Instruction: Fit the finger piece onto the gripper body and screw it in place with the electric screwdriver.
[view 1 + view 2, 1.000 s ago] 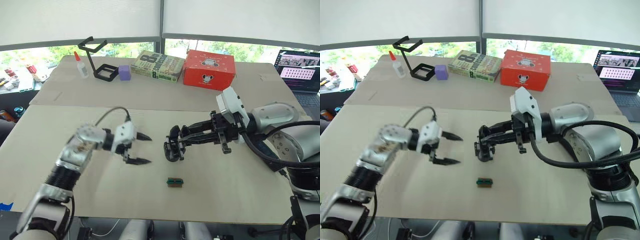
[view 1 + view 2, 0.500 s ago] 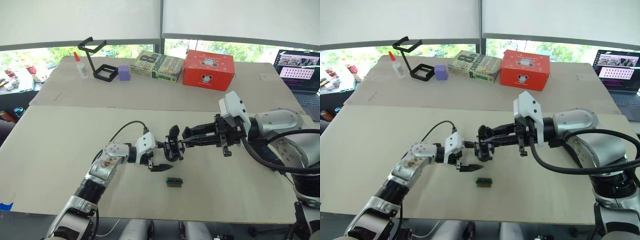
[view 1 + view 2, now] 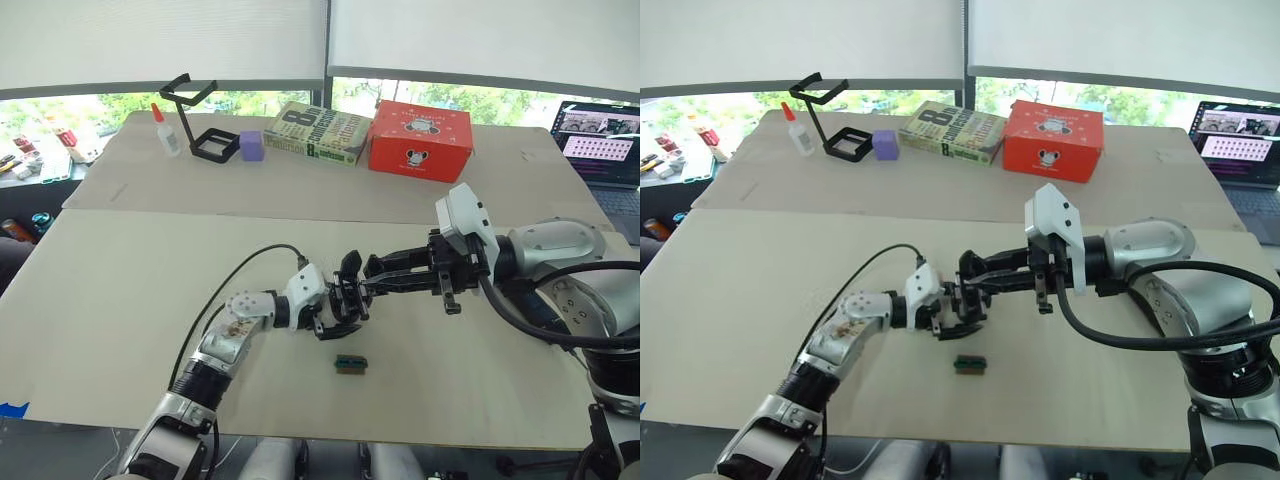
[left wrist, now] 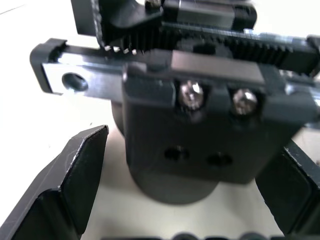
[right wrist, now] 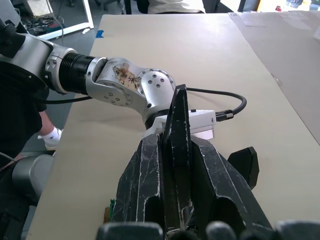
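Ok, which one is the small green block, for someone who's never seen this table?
Start at the table and find where the two grippers meet around the gripper body near its middle. Just nearer the robot, alone on the bare tabletop, lies the green block. It is the one small green-and-black piece there, flat and untouched.

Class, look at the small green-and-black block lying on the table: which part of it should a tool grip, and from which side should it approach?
Probably from straight above, closing across the short width of the green-and-black block. It lies flat and low on the table, so only its long side faces offer grip. It sits apart from the gripper body, leaving room overhead.
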Motion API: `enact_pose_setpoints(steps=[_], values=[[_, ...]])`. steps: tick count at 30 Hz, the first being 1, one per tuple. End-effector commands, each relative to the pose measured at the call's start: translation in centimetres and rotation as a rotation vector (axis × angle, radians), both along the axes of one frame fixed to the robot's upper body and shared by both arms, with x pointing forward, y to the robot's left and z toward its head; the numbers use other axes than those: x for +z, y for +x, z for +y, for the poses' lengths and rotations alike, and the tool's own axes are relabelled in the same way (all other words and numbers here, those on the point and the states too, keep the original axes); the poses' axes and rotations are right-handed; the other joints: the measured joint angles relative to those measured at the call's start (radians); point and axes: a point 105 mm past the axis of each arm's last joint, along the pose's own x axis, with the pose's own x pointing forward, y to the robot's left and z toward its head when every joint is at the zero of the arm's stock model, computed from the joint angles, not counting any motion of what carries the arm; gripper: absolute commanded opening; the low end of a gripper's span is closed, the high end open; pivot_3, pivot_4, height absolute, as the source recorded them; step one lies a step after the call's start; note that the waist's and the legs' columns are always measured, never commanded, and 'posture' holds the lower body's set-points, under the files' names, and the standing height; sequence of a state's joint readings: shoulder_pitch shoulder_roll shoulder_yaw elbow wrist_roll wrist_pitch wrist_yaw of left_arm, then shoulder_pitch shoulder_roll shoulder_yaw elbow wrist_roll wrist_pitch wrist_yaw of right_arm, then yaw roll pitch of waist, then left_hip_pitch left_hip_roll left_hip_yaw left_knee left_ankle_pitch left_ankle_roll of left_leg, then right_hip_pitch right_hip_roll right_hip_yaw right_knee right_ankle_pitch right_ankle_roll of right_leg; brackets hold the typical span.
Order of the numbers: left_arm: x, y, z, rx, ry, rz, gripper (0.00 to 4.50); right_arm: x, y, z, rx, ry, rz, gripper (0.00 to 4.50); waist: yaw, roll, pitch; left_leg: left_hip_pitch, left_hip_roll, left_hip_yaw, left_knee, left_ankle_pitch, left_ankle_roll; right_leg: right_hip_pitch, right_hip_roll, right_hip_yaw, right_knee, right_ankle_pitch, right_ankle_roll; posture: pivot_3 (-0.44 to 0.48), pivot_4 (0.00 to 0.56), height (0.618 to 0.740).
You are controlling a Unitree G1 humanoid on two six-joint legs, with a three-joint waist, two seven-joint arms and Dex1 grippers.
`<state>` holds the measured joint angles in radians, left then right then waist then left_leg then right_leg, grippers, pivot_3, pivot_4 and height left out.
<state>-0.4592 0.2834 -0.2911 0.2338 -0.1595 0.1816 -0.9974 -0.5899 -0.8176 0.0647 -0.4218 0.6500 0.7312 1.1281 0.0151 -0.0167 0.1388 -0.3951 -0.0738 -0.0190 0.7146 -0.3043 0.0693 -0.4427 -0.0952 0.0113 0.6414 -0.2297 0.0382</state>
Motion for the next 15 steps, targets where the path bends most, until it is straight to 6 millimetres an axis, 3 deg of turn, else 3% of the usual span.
enact_pose_setpoints(steps=[1, 3, 10, 15], values=[[0.2, -0.3, 0.0, -0.059, 0.008, -0.041, 3.17, 0.1, -0.1, 0.0, -0.003, 0.008, -0.013, 0.34, -0.001, 0.000, 0.000, 0.000, 0.000, 0.000, 0.000, 0.000, 0.000, 0.000, 0.000, 0.000, 0.000, 0.000, 0.000, 0.000, 0.150, 0.740], [0.4, -0.3, 0.3, -0.109, 0.036, -0.099, 2.34, -0.2, 0.1, 0.0, -0.008, 0.007, -0.011, 0.34, -0.003, 0.000, 0.000, 0.000, 0.000, 0.000, 0.000, 0.000, 0.000, 0.000, 0.000, 0.000, 0.000, 0.000, 0.000, 0.000, 0.150, 0.740], [1.5, 0.6, -0.1, -0.235, 0.052, -0.118, 2.35, -1.3, -0.1, 0.8, 0.061, 0.064, -0.102, 0.34, -0.002, 0.000, 0.000, 0.000, 0.000, 0.000, 0.000, 0.000, 0.000, 0.000, 0.001, -0.001, 0.000, 0.000, 0.000, 0.000, 0.150, 0.740], [1.3, 1.7, 0.8, -0.231, 0.083, -0.110, 2.35, -3.8, 0.7, 2.0, 0.050, 0.083, -0.085, 0.34, -0.004, 0.000, 0.000, 0.000, 0.000, 0.001, 0.000, 0.000, 0.000, 0.000, 0.002, -0.004, 0.000, 0.000, 0.000, 0.000, 0.150, 0.740]])
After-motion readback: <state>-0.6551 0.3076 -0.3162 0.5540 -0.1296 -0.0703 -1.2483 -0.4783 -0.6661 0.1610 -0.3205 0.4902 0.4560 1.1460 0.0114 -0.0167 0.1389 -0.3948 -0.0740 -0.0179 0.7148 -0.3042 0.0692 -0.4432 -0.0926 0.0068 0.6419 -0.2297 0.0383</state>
